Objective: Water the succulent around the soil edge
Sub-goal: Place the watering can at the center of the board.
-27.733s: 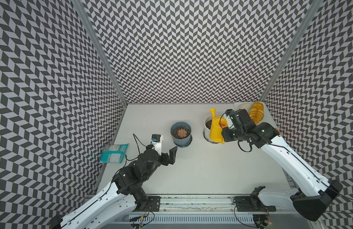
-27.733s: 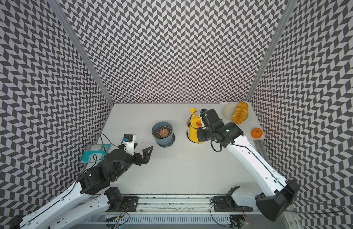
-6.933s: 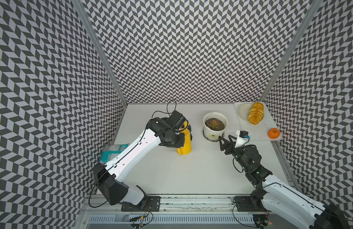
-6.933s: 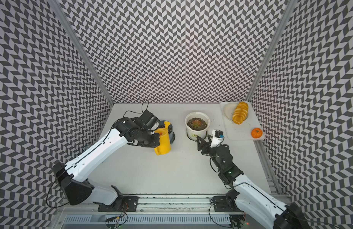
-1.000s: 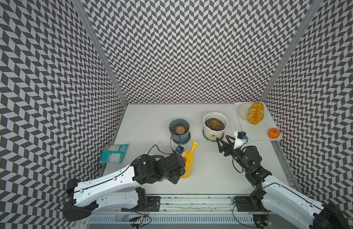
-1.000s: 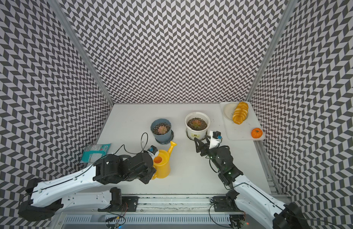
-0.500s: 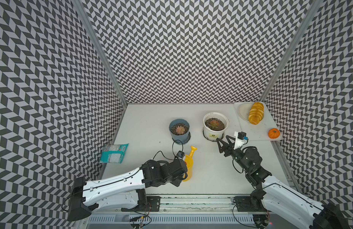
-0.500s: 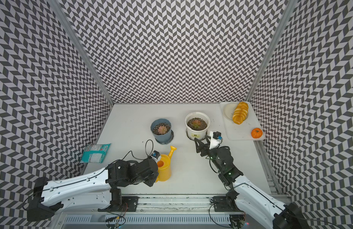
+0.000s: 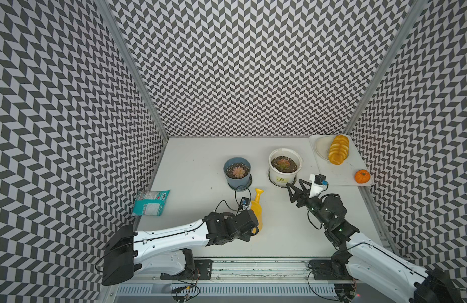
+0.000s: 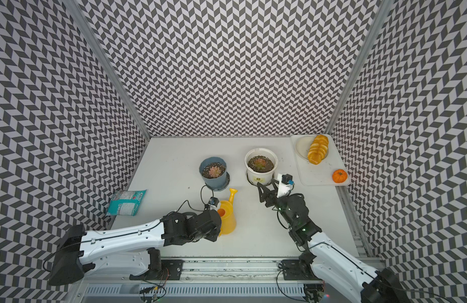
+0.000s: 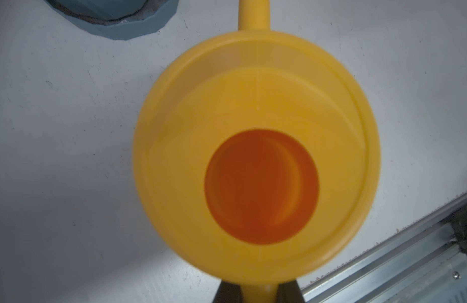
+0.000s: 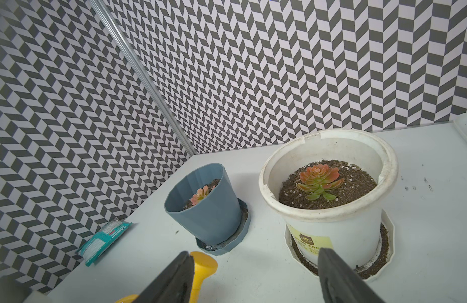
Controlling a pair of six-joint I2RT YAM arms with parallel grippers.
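**Watering can held upright at the front of the bench, both pots standing behind it**

The left gripper [image 11: 258,295] pinches the handle of the yellow watering can [image 9: 256,210], one dark finger [image 11: 227,292] pressed on each side of it. The can sits upright, its round fill opening facing up in the left wrist view and its spout pointing toward the gap between the two pots. Whether its base touches the bench [image 9: 195,168] cannot be told. The can is near the front, just in front of the blue pot and apart from it.

The pink succulent [image 9: 238,171] grows in the middle of the blue pot's soil. Just beside it stands the white pot [image 9: 284,179] on a saucer [image 12: 384,251], holding a red-green succulent [image 12: 319,179]. Both pots are upright.

The right gripper [image 9: 295,185] is spread wide and holds nothing. It hovers just in front of the white pot with its fingertips pointing almost level.

A teal packet [image 9: 151,202] lies flat at the left edge. At the right rear corner a tray [image 9: 340,174] carries a bread loaf [image 9: 338,149] and a small pumpkin [image 9: 362,176].
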